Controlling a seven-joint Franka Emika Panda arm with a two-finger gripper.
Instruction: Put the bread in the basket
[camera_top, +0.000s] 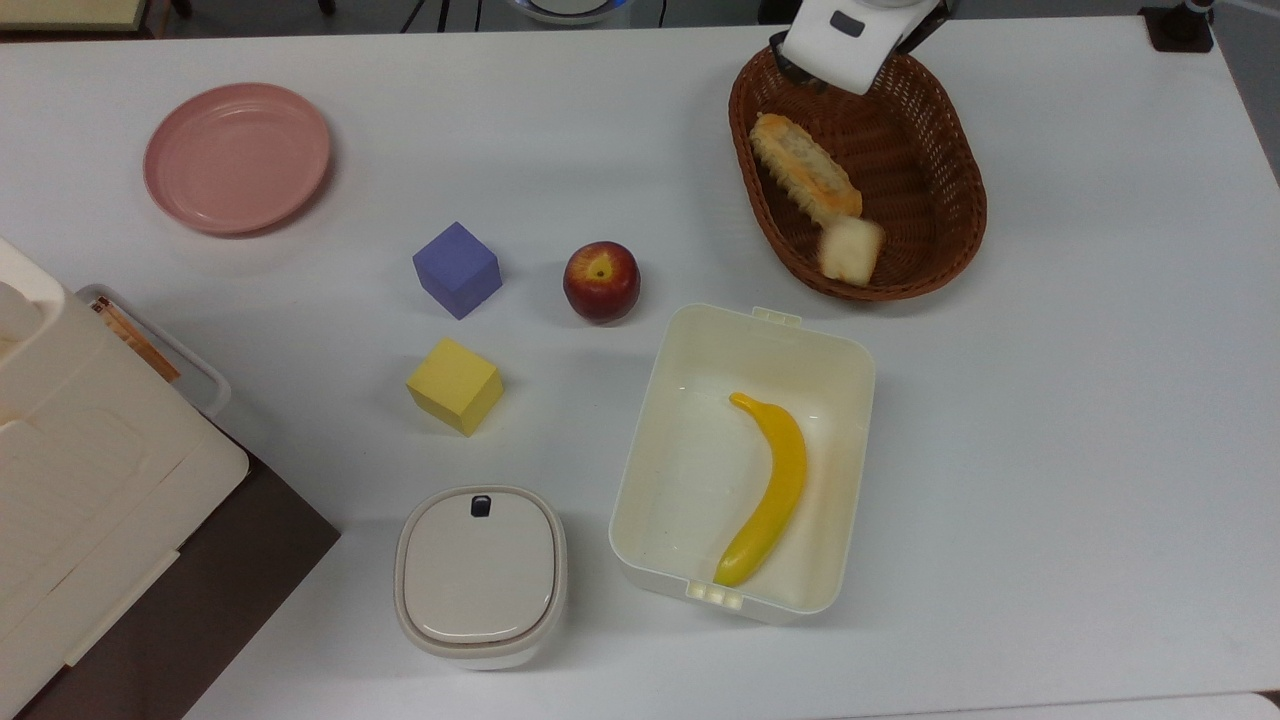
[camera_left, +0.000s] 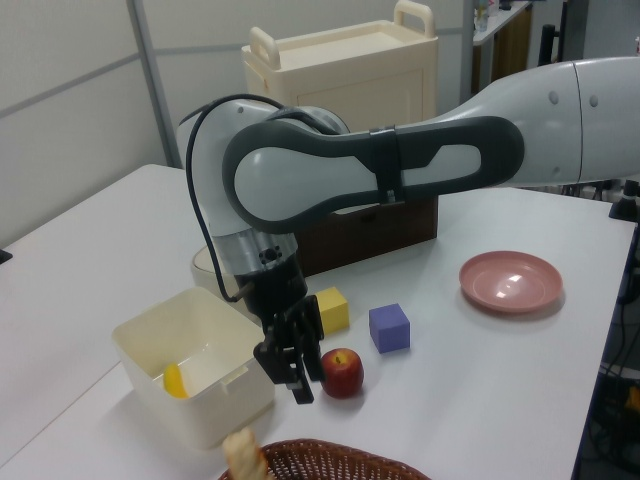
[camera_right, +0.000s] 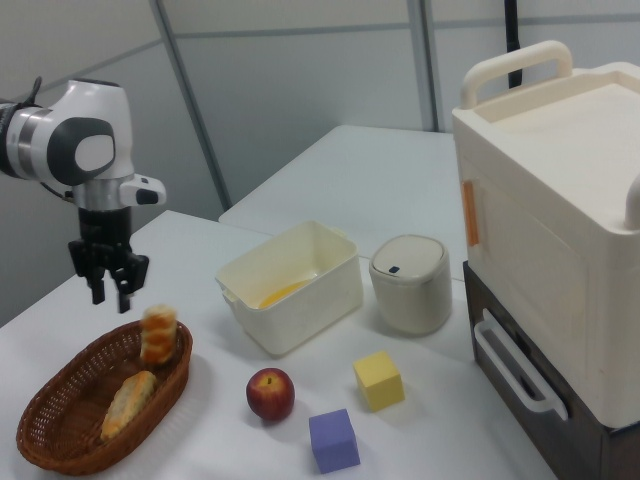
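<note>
In the right view, the gripper (camera_right: 109, 289) is seen above the basket (camera_right: 60, 430), its fingers parted and empty. The bread (camera_right: 159, 335) is stood on end inside the basket against its wall, beside a longer loaf (camera_right: 125, 403). An apple (camera_right: 270, 393) is seen on the table to the basket's right.

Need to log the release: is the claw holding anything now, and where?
Nothing. The claw is open above the basket; the bread sits inside it.
</note>
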